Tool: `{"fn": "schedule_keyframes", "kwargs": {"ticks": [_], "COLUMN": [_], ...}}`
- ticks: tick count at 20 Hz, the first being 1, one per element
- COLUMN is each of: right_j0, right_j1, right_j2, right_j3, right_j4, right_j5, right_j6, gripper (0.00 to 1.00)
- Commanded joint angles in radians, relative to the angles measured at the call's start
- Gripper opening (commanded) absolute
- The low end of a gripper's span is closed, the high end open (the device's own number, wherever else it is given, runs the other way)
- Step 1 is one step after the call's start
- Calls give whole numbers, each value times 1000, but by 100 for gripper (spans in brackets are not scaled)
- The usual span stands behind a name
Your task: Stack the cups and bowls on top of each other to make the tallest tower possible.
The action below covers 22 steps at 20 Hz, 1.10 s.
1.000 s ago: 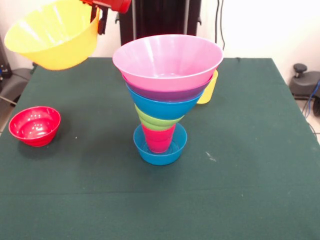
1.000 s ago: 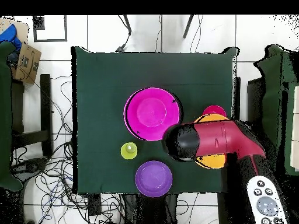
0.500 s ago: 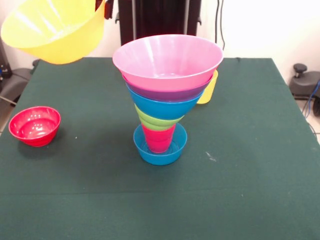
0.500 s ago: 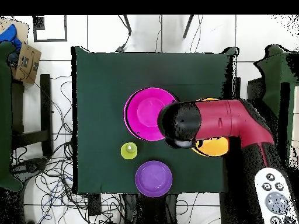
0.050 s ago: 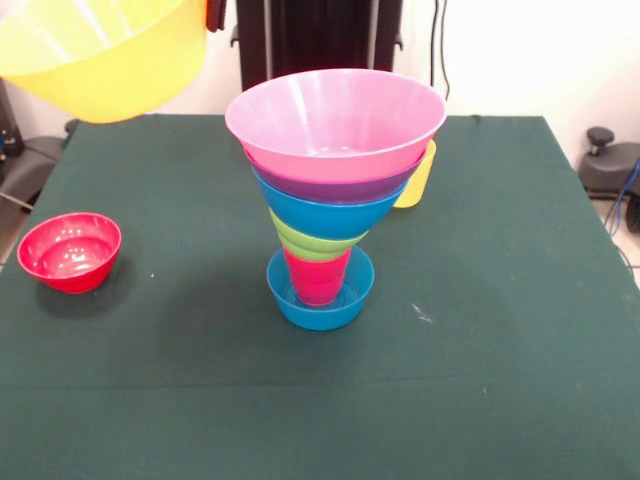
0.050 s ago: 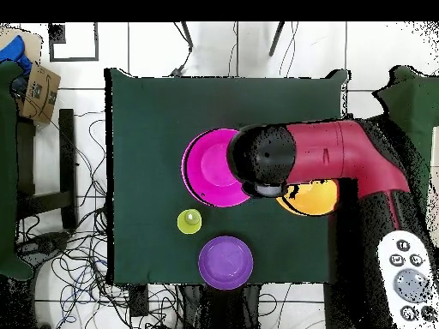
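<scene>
I carry the large glossy yellow plastic bowl (image 5: 95, 55) high over the counter beside the tower; my gripper (image 5: 214, 12) barely shows at its rim, so I cannot tell its opening. Below, near the left edge, sits a small red plastic bowl (image 5: 69, 251). At the centre stands the tower (image 5: 330, 200), pink bowl on top. Behind it peeks a ribbed yellow plastic cup (image 5: 417, 178). I can read no writing.

I see the tower (image 5: 330, 200) standing mid-table (image 5: 500, 380), the yellow cup (image 5: 417, 178) just behind it and the red bowl (image 5: 70, 251) well aside; the green cloth between them lies bare.
</scene>
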Motion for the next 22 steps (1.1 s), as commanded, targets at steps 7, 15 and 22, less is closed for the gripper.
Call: {"fn": "schedule_keyframes", "kwargs": {"ticks": [7,15,22], "right_j0": [118,189,239], "right_j1": [116,157,174], "right_j2": [45,13,-17], "right_j3": [-186,-239,-258], "right_j4": [-33,-20,-6], "right_j5": [127,139,141], "right_j6": [-130,-67,-6], "gripper": [0,0,0]}}
